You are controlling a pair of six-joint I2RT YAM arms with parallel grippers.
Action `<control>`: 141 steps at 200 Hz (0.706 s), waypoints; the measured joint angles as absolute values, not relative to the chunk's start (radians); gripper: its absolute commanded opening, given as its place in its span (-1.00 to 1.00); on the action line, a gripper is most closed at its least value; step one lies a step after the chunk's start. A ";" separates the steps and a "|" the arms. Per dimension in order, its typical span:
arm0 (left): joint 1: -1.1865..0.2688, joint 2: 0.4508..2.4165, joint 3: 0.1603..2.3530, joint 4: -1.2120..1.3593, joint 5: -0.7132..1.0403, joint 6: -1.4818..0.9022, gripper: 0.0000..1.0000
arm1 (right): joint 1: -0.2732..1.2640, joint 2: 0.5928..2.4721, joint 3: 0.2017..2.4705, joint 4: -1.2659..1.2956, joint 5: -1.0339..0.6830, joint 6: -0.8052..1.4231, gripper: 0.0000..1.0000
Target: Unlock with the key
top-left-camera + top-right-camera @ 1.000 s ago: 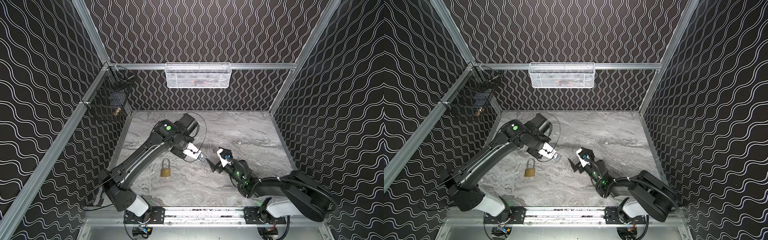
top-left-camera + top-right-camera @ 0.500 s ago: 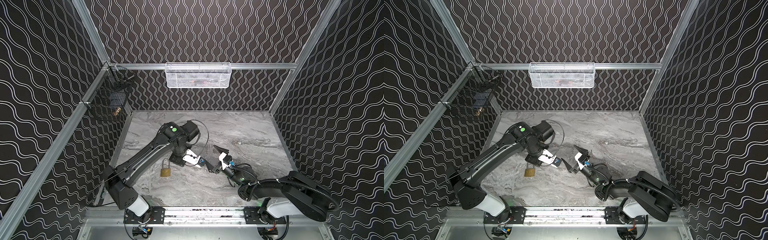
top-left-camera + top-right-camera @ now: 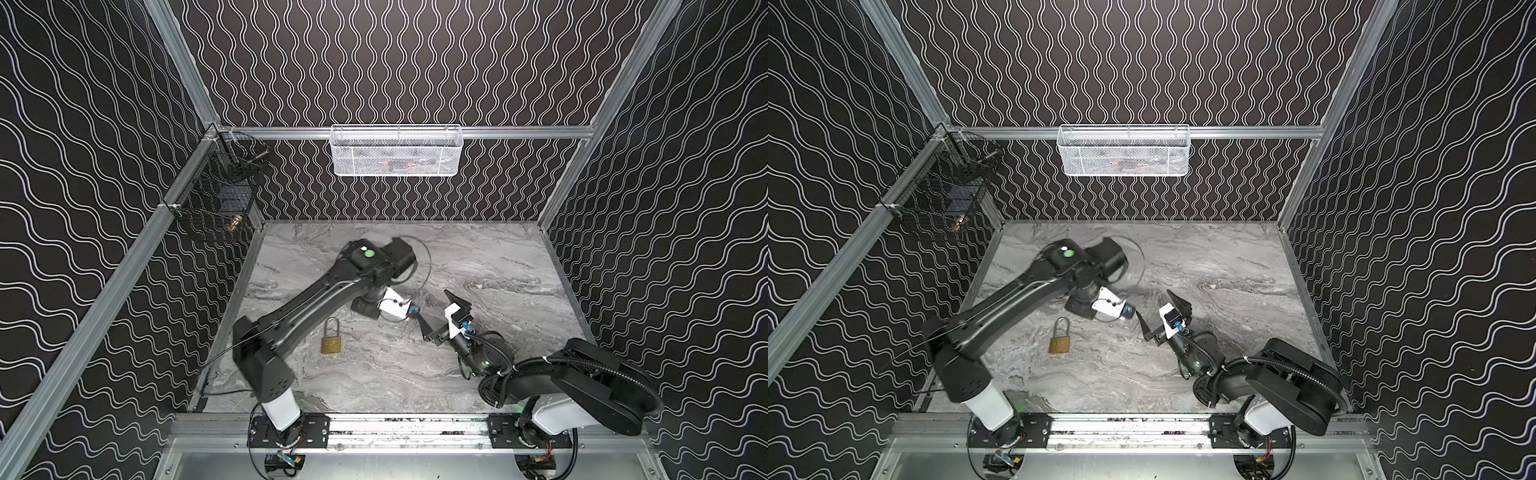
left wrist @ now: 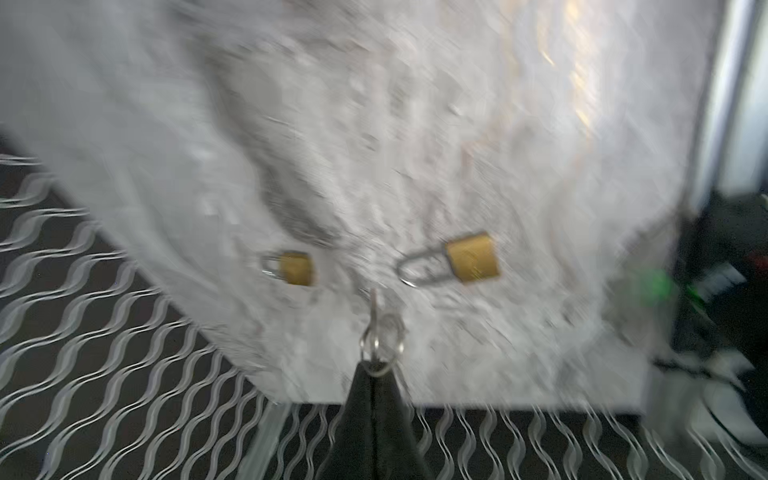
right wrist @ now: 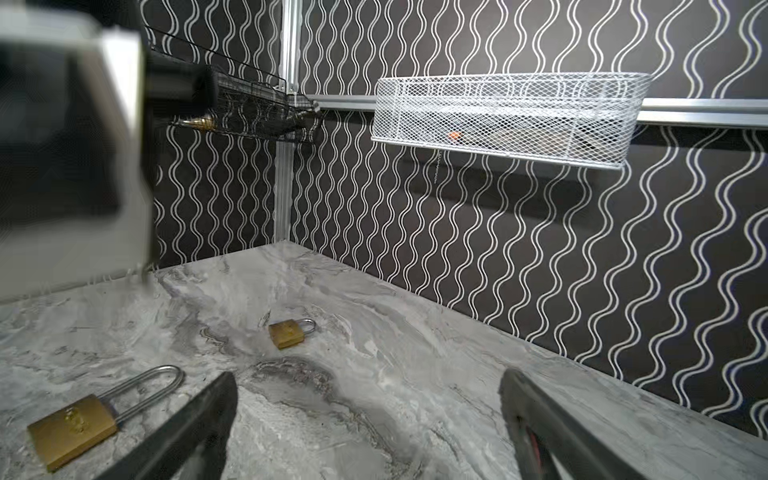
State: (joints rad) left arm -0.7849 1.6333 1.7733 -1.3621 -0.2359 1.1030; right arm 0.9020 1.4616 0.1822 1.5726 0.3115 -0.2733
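Black walls [image 3: 374, 62] patterned with white wavy lines enclose a grey marbled counter [image 3: 478, 257]. A white mesh basket [image 3: 395, 151] is hung on the rear rail and a black wire basket [image 3: 216, 195] on the left wall. A brass padlock with a long steel shackle [image 3: 331, 341] is laid flat left of the counter's middle, toward the front edge. A smaller brass padlock [image 5: 289, 332] is seen in the wrist views only, farther from the front edge. The left fingers [image 4: 365, 415] are pressed together on a steel key ring [image 4: 384, 340], from which a small metal key [image 4: 374, 307] is held over the counter near both padlocks; that view is blurred. The right fingers [image 5: 195, 419] are spread wide apart with nothing gripped, well above the counter's middle.
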 measured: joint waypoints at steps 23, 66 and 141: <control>-0.733 1.597 1.743 -1.464 -0.338 1.093 -1.00 | 0.901 1.464 0.182 1.577 0.299 -0.274 0.98; -0.741 1.602 1.794 -1.474 -0.232 1.073 -1.00 | 0.901 1.458 0.176 1.578 0.235 -0.273 0.98; -0.759 1.579 1.773 -1.440 -0.064 1.070 -1.00 | 0.901 1.498 0.206 1.581 0.039 -0.221 0.71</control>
